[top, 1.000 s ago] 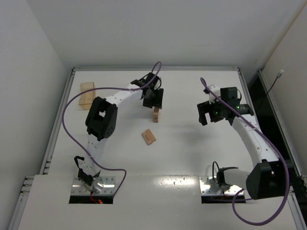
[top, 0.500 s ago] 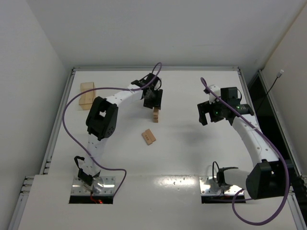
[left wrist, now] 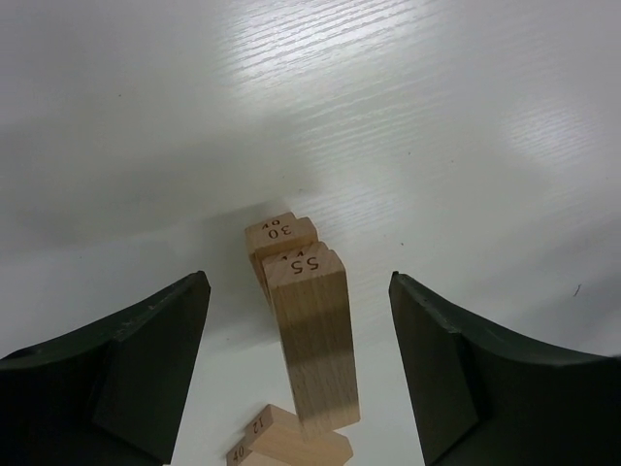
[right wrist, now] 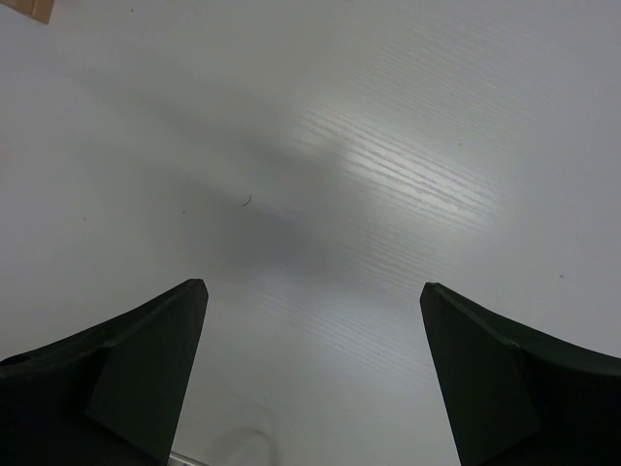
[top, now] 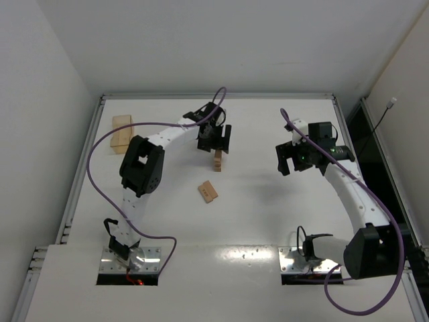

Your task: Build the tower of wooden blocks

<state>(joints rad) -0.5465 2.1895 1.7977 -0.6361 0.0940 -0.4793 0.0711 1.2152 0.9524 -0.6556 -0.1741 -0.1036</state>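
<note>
Over the last second the left end effector (top: 215,146) has stayed in place at the tower (top: 218,159), and its jaws now stand wide apart. In the left wrist view the stack stands free between the two dark fingers (left wrist: 146,359), touching neither. We read this as a block just released on top, with the placement holding, so the arm can go for the next piece. The tower stands mid-tabletop, toward the far side, just below the left end effector in the top view. The right end effector (top: 291,164) has not moved. It hovers well apart to the right, its jaws also apart and empty, over bare tabletop (top: 268,215).

The bars are light-tan wood, square-cut, with fine lengthwise grain and printed numbers on their ends: 55 on the upper one, 30 behind it, 12 and 40 low down. The edges look crisp and the faces smooth, so we judge that they slide easily if nudged. Loose blocks (top: 208,192) lie nearer the arms, and a paler box (top: 123,131) sits at the far left. The tabletop is white with a faint streaked grain and a soft sheen. The fingers are matte and wedge-shaped.
</note>
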